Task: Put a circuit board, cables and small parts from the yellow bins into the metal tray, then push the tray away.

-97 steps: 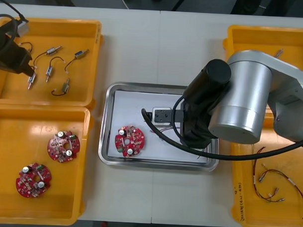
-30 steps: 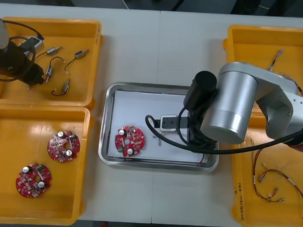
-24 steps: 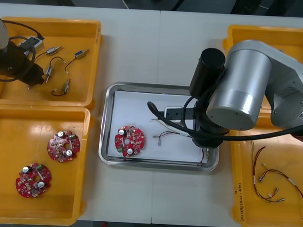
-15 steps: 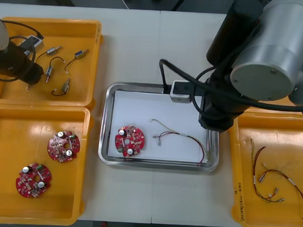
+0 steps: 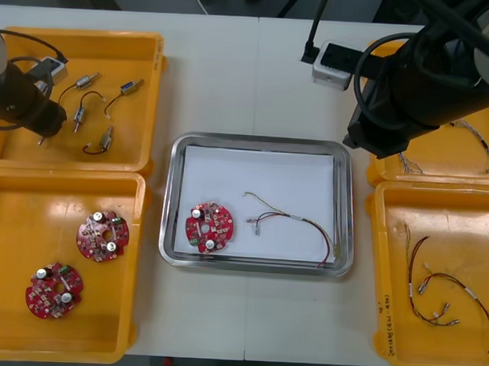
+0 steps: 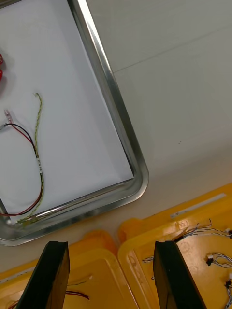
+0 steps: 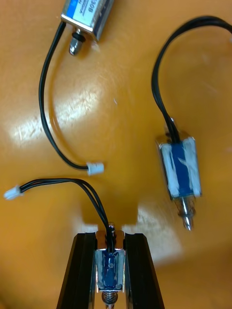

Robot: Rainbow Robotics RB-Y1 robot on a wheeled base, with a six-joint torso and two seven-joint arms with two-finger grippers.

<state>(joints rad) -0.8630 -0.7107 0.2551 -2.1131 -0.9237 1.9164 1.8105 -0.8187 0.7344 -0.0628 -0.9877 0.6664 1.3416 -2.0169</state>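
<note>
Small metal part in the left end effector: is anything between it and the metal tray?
Yes. The left end effector grips the small metal part inside a yellow bin; other small parts and the bin's wall lie between it and the metal tray. Lifting over them should clear the way.

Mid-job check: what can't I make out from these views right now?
- Front view: the left arm covers the left pincer and its grip.
- Left wrist view: the edge cuts off the gripped small metal part's wrist-side end.
- Front view: the right arm hides much of the far right-side yellow bin.
- Right wrist view: the edge cuts off nearly all the circuit board.
</note>
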